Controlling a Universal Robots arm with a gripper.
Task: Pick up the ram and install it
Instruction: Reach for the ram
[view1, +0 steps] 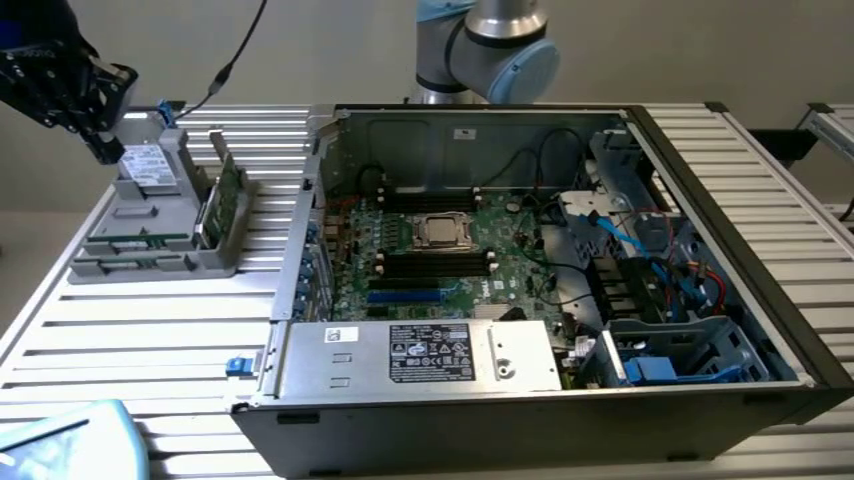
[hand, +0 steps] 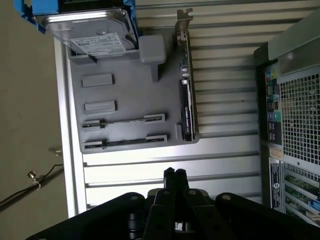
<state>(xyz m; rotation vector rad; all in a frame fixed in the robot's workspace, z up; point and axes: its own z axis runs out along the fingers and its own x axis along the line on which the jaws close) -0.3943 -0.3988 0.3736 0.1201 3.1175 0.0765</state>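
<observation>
A: On the counter (view1: 160, 330), exterior view: the gripper (view1: 104, 150) hangs over the grey holder (view1: 94, 268), near the drive (view1: 147, 165). Which step is in hand?
B: Approach, by judgement. The ram (view1: 150, 239) stands on edge in a holder slot, ungrasped.
A: Wrist view?
B: Gripper (hand: 174, 175) fingers pressed together, empty. The ram (hand: 124, 120) reads as a thin dark line. A grasp calls for spread fingers squared to that edge.

Tray (view1: 140, 266): on the table (view1: 134, 340), at the exterior view's left of the case (view1: 534, 430).
Drive (view1: 150, 166): on the tray's far end.
Card (view1: 227, 205): upright in the tray, on its case side.
Gripper (view1: 107, 150): in the air near the tray.
</observation>
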